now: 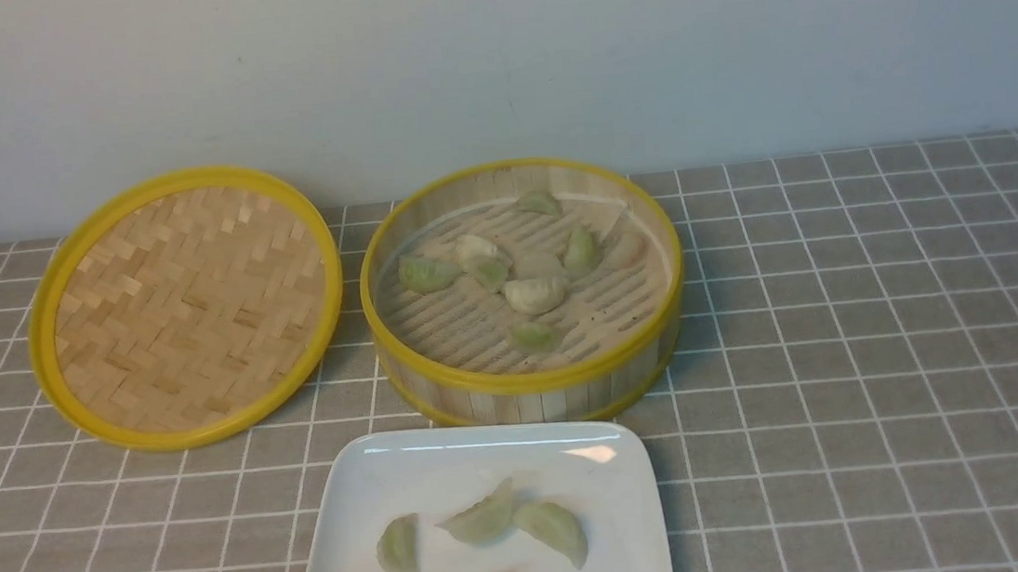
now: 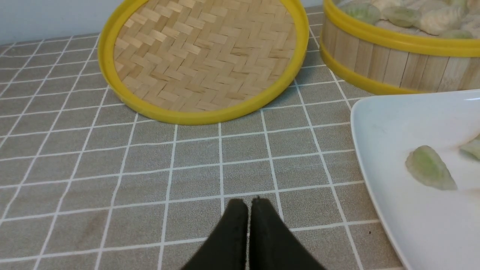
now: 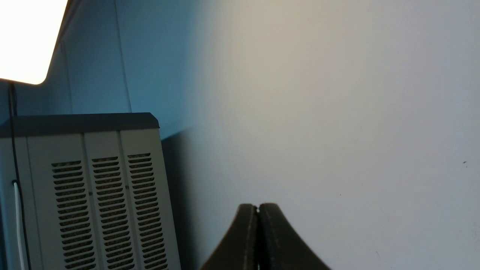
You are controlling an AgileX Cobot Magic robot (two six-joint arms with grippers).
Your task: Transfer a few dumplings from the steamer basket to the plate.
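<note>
- Left gripper (image 2: 249, 202): fingers pressed together, holding nothing, low over the worktop (image 2: 187, 168), plate edge at its 3 o'clock, lid at its 12.
- Right gripper (image 3: 258, 207): fingers shut, empty, aimed at a bare wall with a vented box (image 3: 90, 195) beside; not over the worktop at all.
- Plate (image 1: 379, 485): nearest thing in front view, at 6 o'clock of the basket, just apart from it. 4 dumplings (image 1: 485, 518) clearly on it, grouped mid-plate; a possible 5th is cut off at the frame edge, can't confirm.
- Basket (image 1: 528, 382): 1, mid worktop. About 7 dumplings inside, clustered centre to 12 o'clock; two overlap, so count is approximate.
- Lid (image 1: 184, 308): 1, at 9 o'clock of the basket, tilted, far side raised.
- Judgement: "a few" looks met; likely finished or between picks.
- If picking again: open wide before descending, take the lone dumpling at the basket's 6 o'clock, pinch across the short axis, squeeze gently, lift clear of the rim, drop on a bare plate spot.
</note>
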